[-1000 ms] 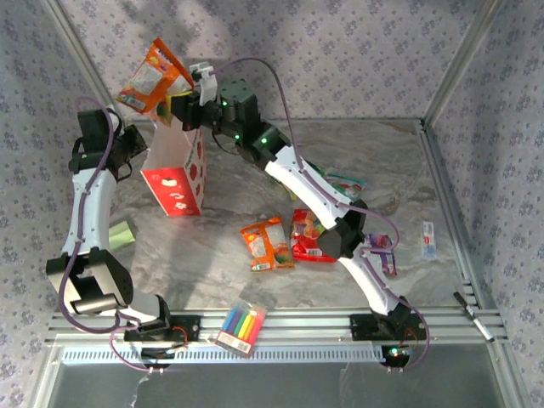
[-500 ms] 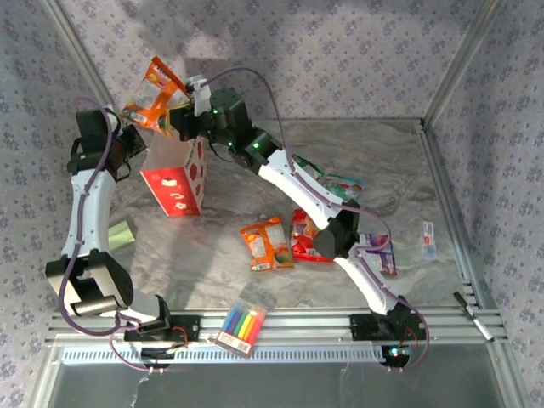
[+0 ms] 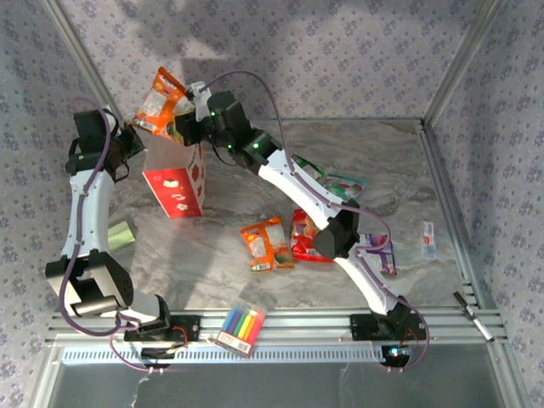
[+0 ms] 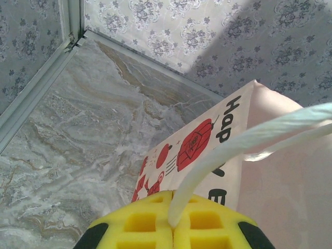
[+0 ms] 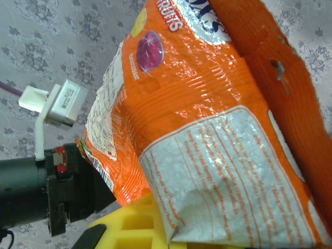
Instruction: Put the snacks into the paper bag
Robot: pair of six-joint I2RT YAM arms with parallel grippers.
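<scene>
Top view: right gripper [image 3: 181, 121] is in the upper left of the frame, jaws clamped on an orange packet [image 3: 160, 100]. The pkt is held in the air, tilted, above & slightly behind the open top of the paper bag [image 3: 174, 177], not inside it. In the right wrist view the pkt's crinkled lower edge is pinched against a yellow finger pad [image 5: 136, 224] at the bottom of the frame, foil bulging toward the upper right.

The bag stands upright at left-centre of the marble table [image 3: 382, 153], red side & apple prints facing the cam. Left gripper [image 4: 174, 228] is at the bag's left top edge, yellow jaws together on the white string handle [image 4: 223, 150]; the string runs up & right from btwn the pads, w/ the "Hap…" lettering just beyond.

On the table, mid-frame: second orange packet [image 3: 268, 244] lies flat, touching the red packet [image 3: 310, 238] on its right. Purple packet [image 3: 382, 255] is further right, partly behind the right arm. Teal-white packet [image 3: 347, 184] lies above those; green packet [image 3: 308, 168] is mostly hidden by the arm. Marker box [image 3: 240, 327] lies on the rail at bottom centre, well apart from the bag.
</scene>
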